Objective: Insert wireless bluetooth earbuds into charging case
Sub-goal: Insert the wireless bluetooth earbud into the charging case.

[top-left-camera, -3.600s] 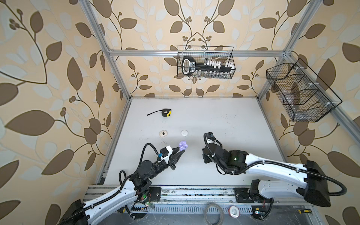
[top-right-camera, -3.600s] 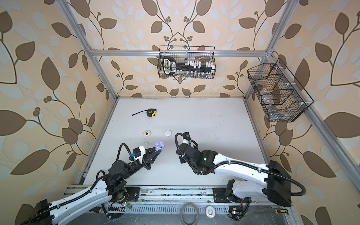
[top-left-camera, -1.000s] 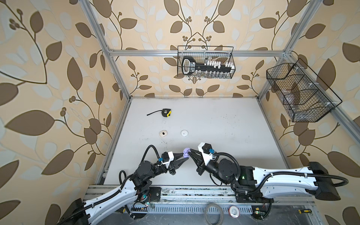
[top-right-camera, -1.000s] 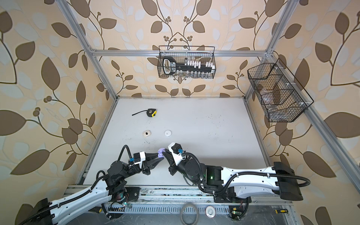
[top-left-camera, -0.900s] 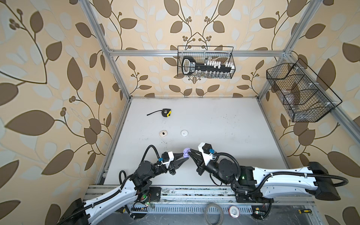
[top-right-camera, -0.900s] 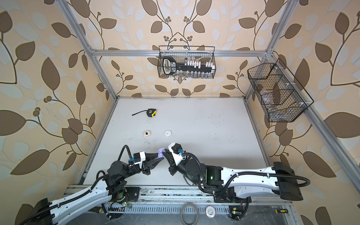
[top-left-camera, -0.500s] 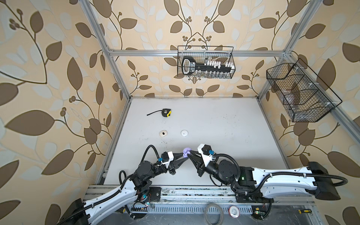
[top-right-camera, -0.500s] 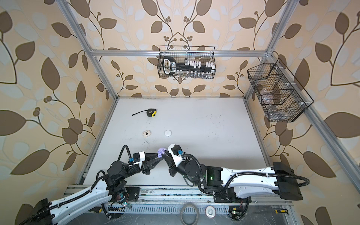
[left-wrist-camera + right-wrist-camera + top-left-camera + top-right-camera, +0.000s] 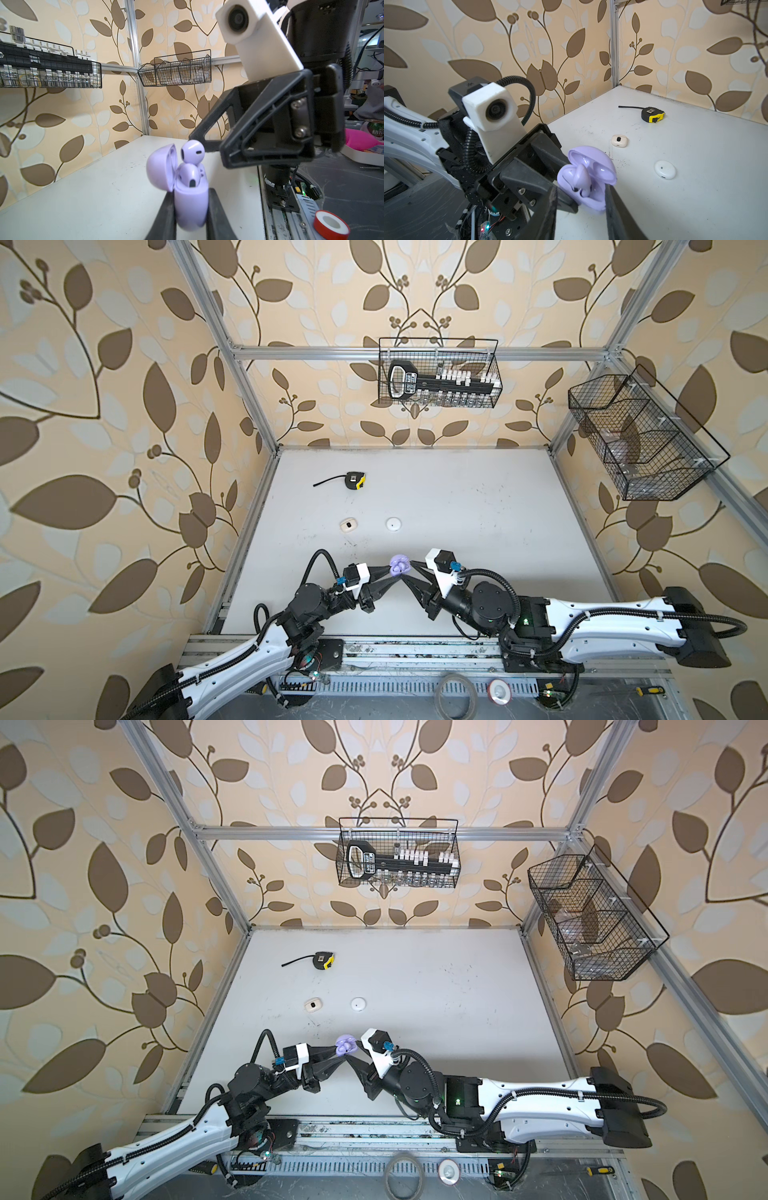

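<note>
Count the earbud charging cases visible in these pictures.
3. The open lilac case is clamped in the left gripper. The cream case and the round white case lie apart on the table, farther back. No others show.

Robot lab cell: aluminium frame (image 9: 311, 351), wallpaper panels (image 9: 104, 406), wire baskets (image 9: 665, 485).

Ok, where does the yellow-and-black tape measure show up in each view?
In a top view: yellow-and-black tape measure on the white table's far left.
In a top view: tape measure there too.
Left wrist: not in it.
Right wrist: beyond the small cream case.
Shared landmark: open lilac charging case.
</note>
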`<state>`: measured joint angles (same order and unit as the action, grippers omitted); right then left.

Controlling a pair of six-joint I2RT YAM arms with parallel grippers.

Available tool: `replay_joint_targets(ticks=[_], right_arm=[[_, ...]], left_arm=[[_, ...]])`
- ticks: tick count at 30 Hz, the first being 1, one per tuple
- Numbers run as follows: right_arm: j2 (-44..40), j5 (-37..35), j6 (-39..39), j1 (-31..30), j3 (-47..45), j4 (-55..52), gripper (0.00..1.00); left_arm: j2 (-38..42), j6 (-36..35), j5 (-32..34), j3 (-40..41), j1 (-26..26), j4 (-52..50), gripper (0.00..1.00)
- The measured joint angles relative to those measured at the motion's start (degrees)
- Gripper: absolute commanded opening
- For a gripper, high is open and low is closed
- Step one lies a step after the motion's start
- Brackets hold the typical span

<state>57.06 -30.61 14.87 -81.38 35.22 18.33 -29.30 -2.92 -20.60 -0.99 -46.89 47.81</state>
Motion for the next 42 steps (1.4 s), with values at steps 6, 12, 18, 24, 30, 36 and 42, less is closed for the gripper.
replay_joint_targets(ticks=[6, 12, 18, 24, 30, 36, 42], right_arm=[[-2.2, -1.1, 1.6, 0.0, 5.0, -8.9, 0.4], [0.4, -2.2, 4.1, -0.2, 13.1, -18.5, 0.38], [7.1, -5.4, 6.8, -0.3, 20.2, -28.3, 0.35], [11.3, -7.6, 8.5, -0.3, 24.0, -34.3, 0.32], [12.6, -9.1, 9.8, -0.2, 25.7, -36.5, 0.29], [13.9, -9.9, 11.3, 0.1, 27.0, -37.9, 0.27], [13.9, -9.3, 11.7, 0.2, 27.0, -38.2, 0.28]], left_arm=[[0.0, -0.1, 0.0, 0.0, 0.0, 0.0, 0.0], [0.0, -0.2, 0.0, 0.0, 0.0, 0.0, 0.0], [0.0, -0.5, 0.0, 0.0, 0.0, -0.1, 0.0], [0.0, -0.8, 0.0, 0.0, 0.0, -0.5, 0.0], [0.0, -1.1, 0.0, 0.0, 0.0, -1.0, 0.0], [0.3, -1.1, 0.0, 0.0, 0.0, -1.5, 0.0], [0.3, -1.1, 0.0, 0.0, 0.0, -2.1, 0.0]])
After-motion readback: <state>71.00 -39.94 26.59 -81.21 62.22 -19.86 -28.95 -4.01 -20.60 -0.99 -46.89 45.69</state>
